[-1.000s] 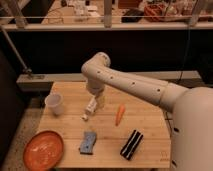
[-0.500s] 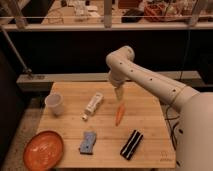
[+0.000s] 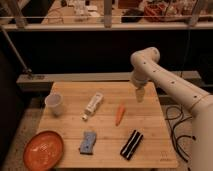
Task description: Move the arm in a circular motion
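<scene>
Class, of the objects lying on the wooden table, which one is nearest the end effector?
The carrot: it lies just below-left of the end effector, which hangs over the table's far right; the others sit farther away.

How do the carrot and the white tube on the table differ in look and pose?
The carrot is orange and tapered; the white tube is pale and bigger. The carrot lies nearer the gripper, which hangs over the table's far right; the tube lies nearer the cup. Both lie flat on the table.

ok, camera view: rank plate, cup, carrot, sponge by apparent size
1. plate, clearly largest, though nearest the camera
2. cup
3. sponge, close to the cup, unsure
4. carrot, thinnest

The gripper hangs above the table's far right.
</scene>
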Robot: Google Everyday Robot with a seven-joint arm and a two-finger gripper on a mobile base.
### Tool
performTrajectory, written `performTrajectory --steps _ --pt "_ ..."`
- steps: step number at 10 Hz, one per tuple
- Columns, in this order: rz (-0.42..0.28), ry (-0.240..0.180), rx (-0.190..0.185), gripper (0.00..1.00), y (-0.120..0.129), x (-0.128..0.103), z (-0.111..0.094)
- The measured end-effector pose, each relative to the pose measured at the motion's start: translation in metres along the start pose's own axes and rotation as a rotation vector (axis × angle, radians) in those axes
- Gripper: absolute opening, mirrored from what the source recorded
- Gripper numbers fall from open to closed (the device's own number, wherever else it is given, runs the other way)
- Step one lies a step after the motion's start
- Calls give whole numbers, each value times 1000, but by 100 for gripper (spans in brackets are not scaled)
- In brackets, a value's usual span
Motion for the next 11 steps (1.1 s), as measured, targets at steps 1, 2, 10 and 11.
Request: performTrajectory --steps 1,2,10,11 --pt "24 0 -4 80 24 18 -6" --pt "35 -5 -3 80 42 24 -11" --pt "-157 -74 -4 80 172 -73 -52" --pt "-201 -78 2 80 172 -98 -52"
